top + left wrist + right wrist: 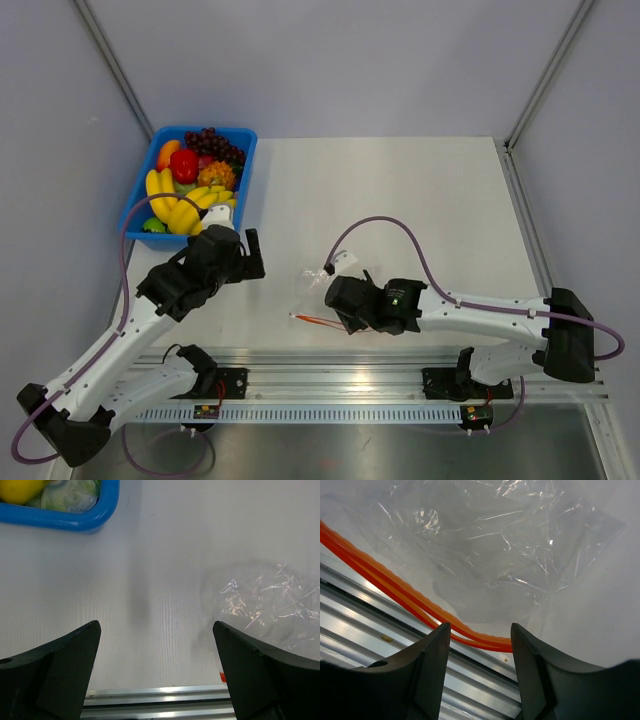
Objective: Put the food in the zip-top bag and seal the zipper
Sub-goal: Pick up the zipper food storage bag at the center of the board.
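I am working the first step: getting hold of the zip-top bag (485,545) so its mouth can be opened. None of the food (180,205) is in it yet. All the pieces are sitting in the blue tray (205,128) at the far left corner of the worktop (400,200).

The bag is lying flat and empty at the near edge of the worktop, about midway along it. Its zipper (395,591) is running right beside the aluminium rail (370,625).

I am holding the right gripper (480,632) low over that near edge. Its jaws are standing apart, with the orange strip crossing the gap at the fingertips. As far as I can see, nothing is pinched.

The left gripper (156,625) is hanging spread wide and empty over bare worktop, between the tray's near corner and the bag.

I am judging that the next move needs a clean pinch on the strip alone. The crinkly film underneath should stay out of the bite, and the fingertips should stay clear of the rail. After that I am expecting to lift the mouth off the worktop. Then the left arm can go to the tray for a first piece.
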